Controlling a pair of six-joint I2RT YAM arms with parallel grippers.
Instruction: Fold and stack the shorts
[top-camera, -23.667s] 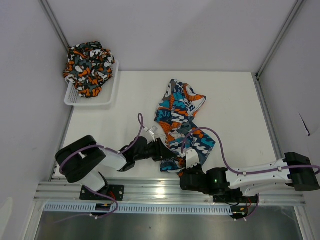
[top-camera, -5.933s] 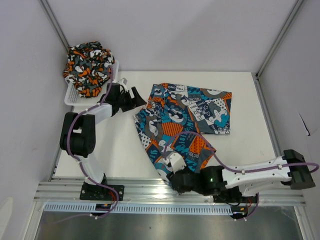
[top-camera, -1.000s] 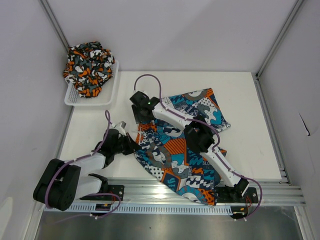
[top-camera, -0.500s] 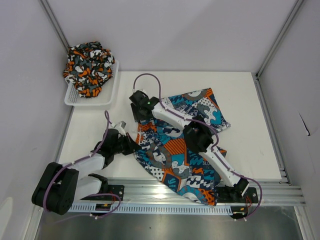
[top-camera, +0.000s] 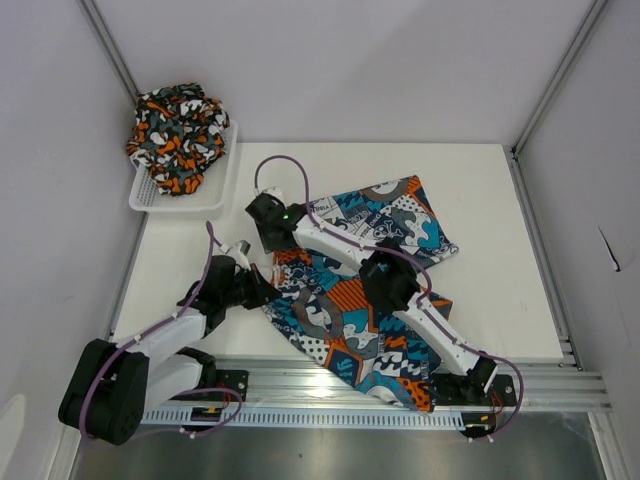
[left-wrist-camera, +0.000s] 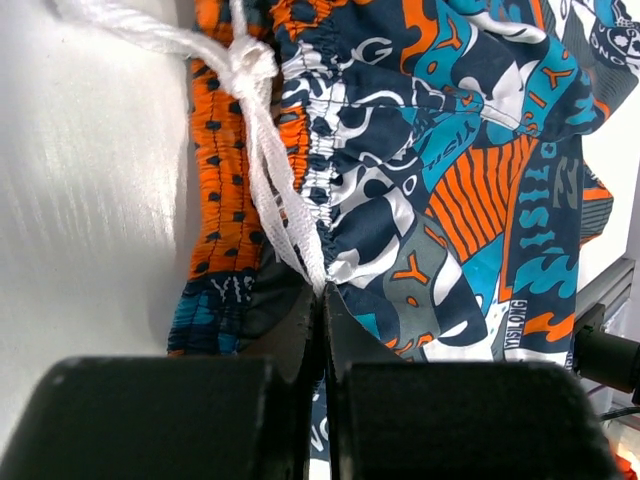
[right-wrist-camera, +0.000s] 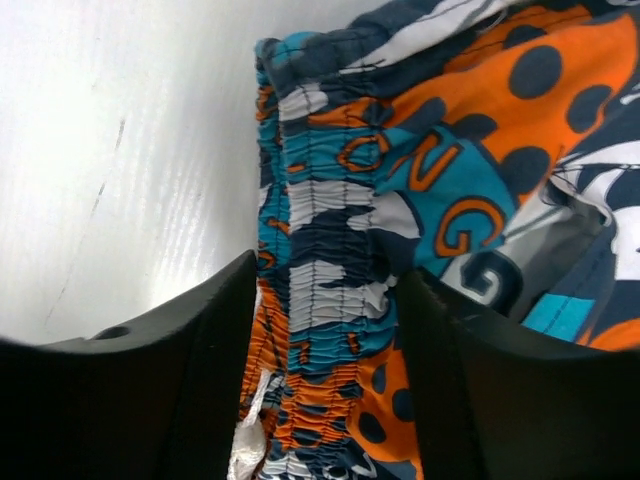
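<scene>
The teal-blue, orange and white patchwork shorts (top-camera: 330, 320) lie spread over the middle of the table. My left gripper (top-camera: 258, 292) is shut on the knotted white drawstring (left-wrist-camera: 255, 110) of their gathered waistband. Reaching across the cloth, my right gripper (top-camera: 268, 238) hangs over the far end of that waistband. In the right wrist view its fingers (right-wrist-camera: 200, 340) stand apart on either side of the elastic band (right-wrist-camera: 335, 260), open. The orange, black and white camouflage shorts (top-camera: 178, 135) sit bunched in the white basket (top-camera: 215, 195).
The basket stands at the table's back left corner. Bare white table (top-camera: 495, 280) shows to the right of the shorts. A metal rail (top-camera: 300, 380) runs along the near edge, and white walls close in the left, back and right sides.
My right gripper has moved well to the left and toward the back, and its fingers have opened. The left gripper has shut on the drawstring.
</scene>
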